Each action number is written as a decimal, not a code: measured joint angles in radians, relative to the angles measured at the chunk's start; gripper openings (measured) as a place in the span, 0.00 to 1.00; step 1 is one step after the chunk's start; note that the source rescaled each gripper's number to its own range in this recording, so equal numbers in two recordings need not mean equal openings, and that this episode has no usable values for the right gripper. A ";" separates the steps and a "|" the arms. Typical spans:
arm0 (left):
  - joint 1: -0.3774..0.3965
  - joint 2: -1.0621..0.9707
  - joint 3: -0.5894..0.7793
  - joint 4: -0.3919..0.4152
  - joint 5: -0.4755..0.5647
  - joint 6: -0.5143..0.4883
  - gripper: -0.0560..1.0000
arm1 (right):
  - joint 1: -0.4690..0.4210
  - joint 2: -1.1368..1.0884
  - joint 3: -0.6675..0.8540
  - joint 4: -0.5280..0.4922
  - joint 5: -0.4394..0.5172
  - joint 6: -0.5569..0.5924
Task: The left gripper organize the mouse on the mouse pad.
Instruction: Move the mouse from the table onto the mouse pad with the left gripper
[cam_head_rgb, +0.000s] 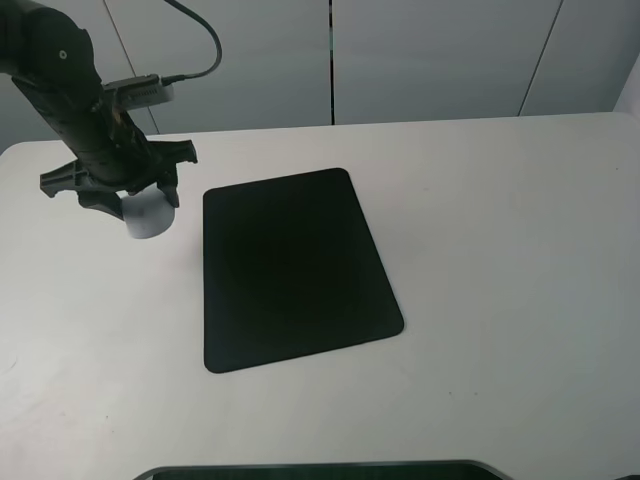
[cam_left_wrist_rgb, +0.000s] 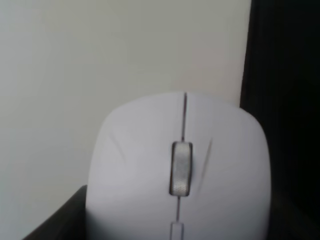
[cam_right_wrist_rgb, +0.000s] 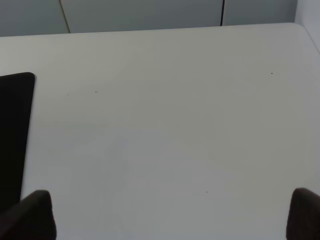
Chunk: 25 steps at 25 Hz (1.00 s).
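The left gripper (cam_head_rgb: 138, 198) is observed at the far left of the white table (cam_head_rgb: 500, 250), raised with the mouse (cam_head_rgb: 149, 216). The mouse is gripped between the short black fingers. In the left wrist view one dark finger (cam_left_wrist_rgb: 59, 223) is seen pressed against the side of the white shell (cam_left_wrist_rgb: 150, 165), while the opposite finger is not made out against the dark background. The grey scroll wheel (cam_left_wrist_rgb: 181, 168) is seen facing upward. The mouse is raised off the table.

The mouse is located just beside the left edge of the mouse pad (cam_head_rgb: 295, 270), near its far left corner, and is not on the pad. The pad is laid flat at the middle of the table, slightly skewed to the table's edges, and nothing is seen on it.

The right gripper (cam_right_wrist_rgb: 167, 215) is recorded with its jaws spread wide and nothing held between them. It is held above bare table, with a corner of the pad (cam_right_wrist_rgb: 14, 125) to one side.
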 joint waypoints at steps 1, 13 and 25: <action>-0.010 0.000 0.000 0.000 -0.005 -0.034 0.06 | 0.000 0.000 0.000 0.000 0.000 0.000; -0.116 0.043 -0.066 0.021 -0.002 -0.258 0.06 | 0.000 0.000 0.000 0.000 0.000 0.000; -0.222 0.236 -0.329 -0.038 0.092 -0.264 0.06 | 0.000 0.000 0.000 0.000 0.000 0.000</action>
